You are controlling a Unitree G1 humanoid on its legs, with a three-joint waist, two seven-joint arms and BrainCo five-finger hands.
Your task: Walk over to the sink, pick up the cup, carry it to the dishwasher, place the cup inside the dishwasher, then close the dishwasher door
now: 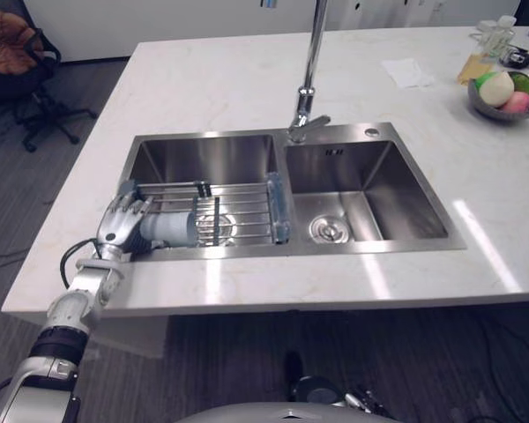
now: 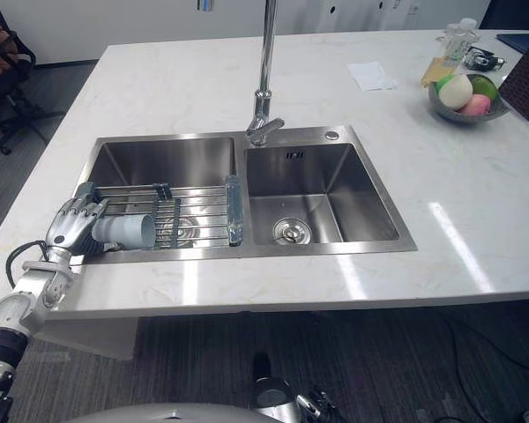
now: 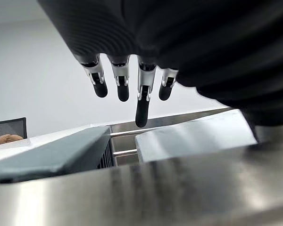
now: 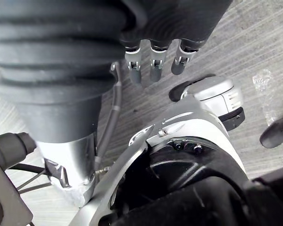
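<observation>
Left hand (image 1: 122, 220) is at the front-left corner of the sink (image 1: 291, 251), right at the closed end of the cup (image 1: 169, 227). The cup is pale and lies on its side on the wire rack (image 1: 242, 211) across the left basin (image 1: 203, 159), mouth toward the divider. In the left wrist view the fingers (image 3: 142, 108) hang loose and spread over the rack, not wrapped round anything. From the head views the hand is just beside the cup's base or touching it; can't tell which. No grasp.

Right hand (image 4: 153, 63) hangs low above the floor in its own wrist view, fingers relaxed and a little apart, holding nothing.

Right basin (image 1: 397, 203) has a round drain (image 1: 329, 230). The tall faucet (image 1: 310, 62) stands behind the divider. The pale stone surface (image 1: 247, 79) carries a grey bowl (image 1: 487, 106) of fruit at the far right, with a white paper napkin (image 1: 407, 72) near it. An office chair (image 1: 22, 62) stands on the floor at far left.
</observation>
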